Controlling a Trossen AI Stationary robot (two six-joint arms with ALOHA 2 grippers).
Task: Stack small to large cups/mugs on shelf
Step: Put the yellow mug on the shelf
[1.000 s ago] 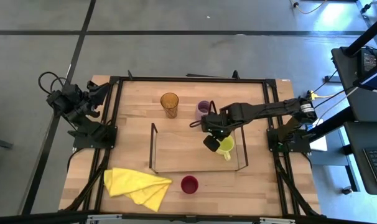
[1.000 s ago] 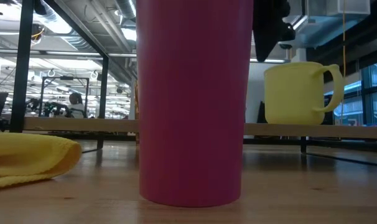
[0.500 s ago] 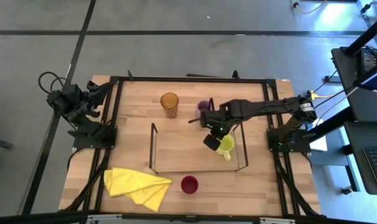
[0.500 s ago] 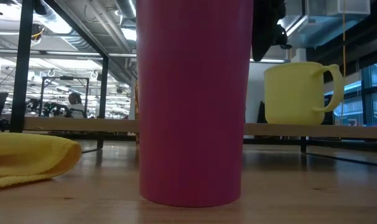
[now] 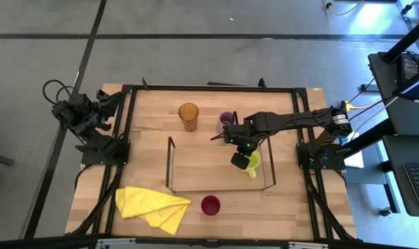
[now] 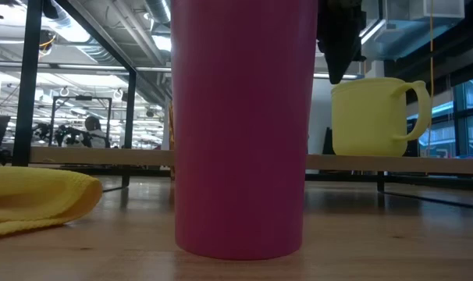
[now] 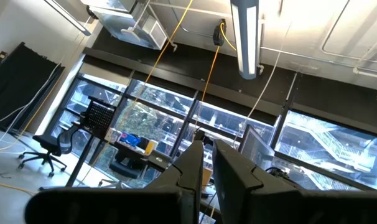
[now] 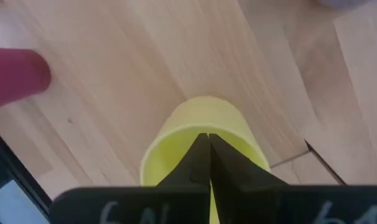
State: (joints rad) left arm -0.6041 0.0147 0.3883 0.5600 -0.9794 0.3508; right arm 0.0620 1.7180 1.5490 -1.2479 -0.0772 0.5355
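On the shelf (image 5: pixel 196 169), right tool (image 5: pixel 238 160), fingers pressed together, has shifted over the yellow-green mug (image 5: pixel 251 162).

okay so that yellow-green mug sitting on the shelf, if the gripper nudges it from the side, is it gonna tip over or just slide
The yellow-green mug looks squat and straight-walled on a flat base, so it would probably slide rather than tip on the smooth shelf. Its handle sticks out to one side, so an off-centre push would likely spin it. The right gripper hangs just above its rim, fingers together, so a high push seems likelier to tilt it.
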